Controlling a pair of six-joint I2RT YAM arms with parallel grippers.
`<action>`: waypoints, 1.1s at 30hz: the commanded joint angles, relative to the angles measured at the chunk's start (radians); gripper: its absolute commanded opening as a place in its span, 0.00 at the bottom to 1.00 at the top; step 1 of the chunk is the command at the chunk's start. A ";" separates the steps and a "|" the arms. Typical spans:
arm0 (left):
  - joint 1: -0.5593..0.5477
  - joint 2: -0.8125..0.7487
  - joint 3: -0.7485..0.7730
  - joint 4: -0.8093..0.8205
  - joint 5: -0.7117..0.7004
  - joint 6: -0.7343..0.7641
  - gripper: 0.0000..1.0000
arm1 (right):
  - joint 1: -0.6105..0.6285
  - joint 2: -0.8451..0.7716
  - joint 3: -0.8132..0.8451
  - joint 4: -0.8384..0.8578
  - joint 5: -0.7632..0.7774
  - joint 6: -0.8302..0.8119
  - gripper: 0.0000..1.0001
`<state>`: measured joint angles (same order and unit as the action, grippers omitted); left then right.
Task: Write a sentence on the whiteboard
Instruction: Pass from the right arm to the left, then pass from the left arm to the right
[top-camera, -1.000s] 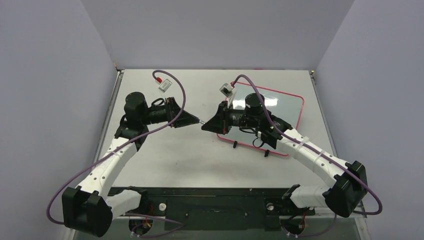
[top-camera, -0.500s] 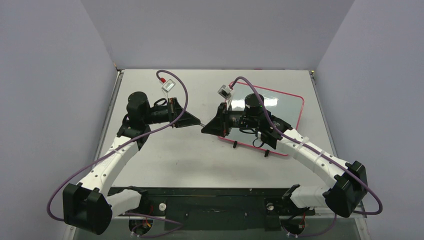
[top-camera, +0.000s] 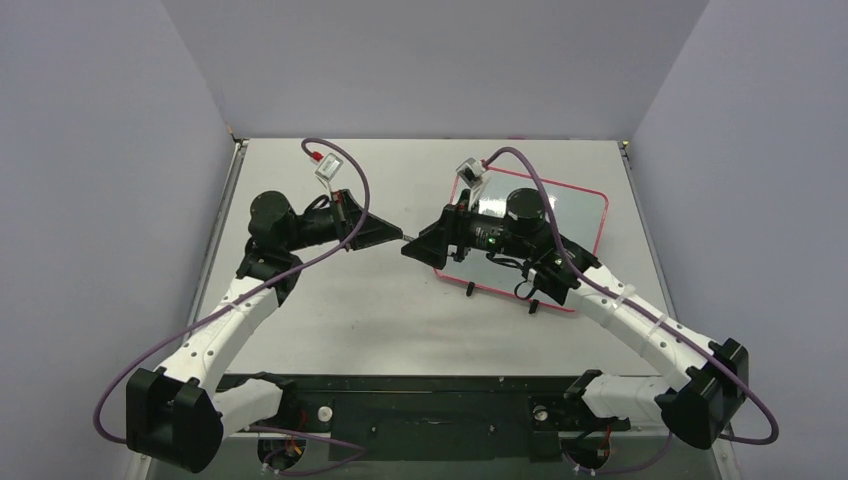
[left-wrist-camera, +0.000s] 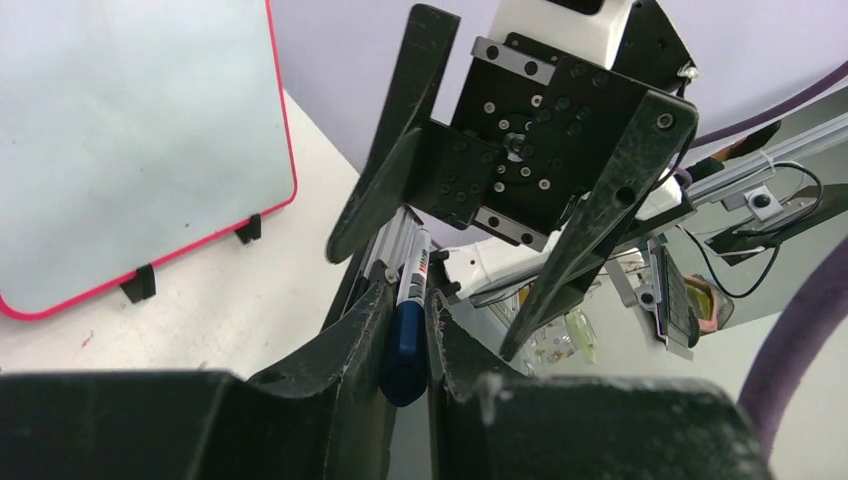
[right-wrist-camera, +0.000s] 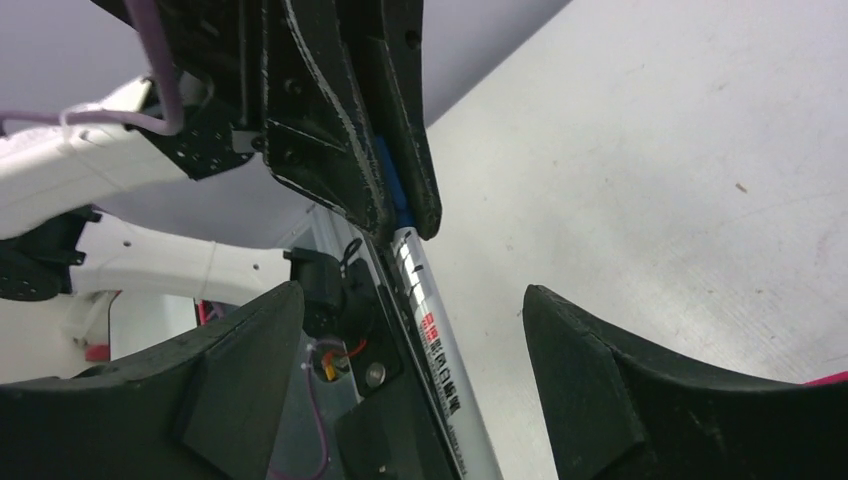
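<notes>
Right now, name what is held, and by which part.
The left pincer clamps the marker by its blue end; the right pincer stands open around its barrel.

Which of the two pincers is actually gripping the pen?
The left pincer: it is clamped shut on the blue end of the pen. The right pincer stands wide open, not touching it.

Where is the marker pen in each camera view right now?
Top external: the pen is a thin sliver at centre, between the two arms' gripper tips.
Left wrist: lower centre, its blue end clamped in the left gripper.
Right wrist: centre, white barrel running down inside the open right gripper.
Shared landmark: the left gripper pinching the blue end.
</notes>
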<state>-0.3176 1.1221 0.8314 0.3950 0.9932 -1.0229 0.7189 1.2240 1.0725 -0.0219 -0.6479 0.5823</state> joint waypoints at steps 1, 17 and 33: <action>-0.002 -0.034 0.022 0.198 -0.051 -0.107 0.00 | -0.017 -0.086 -0.030 0.186 0.092 0.103 0.76; 0.008 -0.014 0.156 0.358 -0.081 -0.230 0.00 | -0.076 -0.145 -0.027 0.447 0.021 0.322 0.62; -0.028 0.083 0.190 0.454 -0.054 -0.259 0.00 | -0.072 -0.083 0.011 0.478 -0.013 0.347 0.43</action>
<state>-0.3344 1.2018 0.9646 0.7677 0.9268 -1.2800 0.6426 1.1275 1.0309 0.3847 -0.6403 0.9249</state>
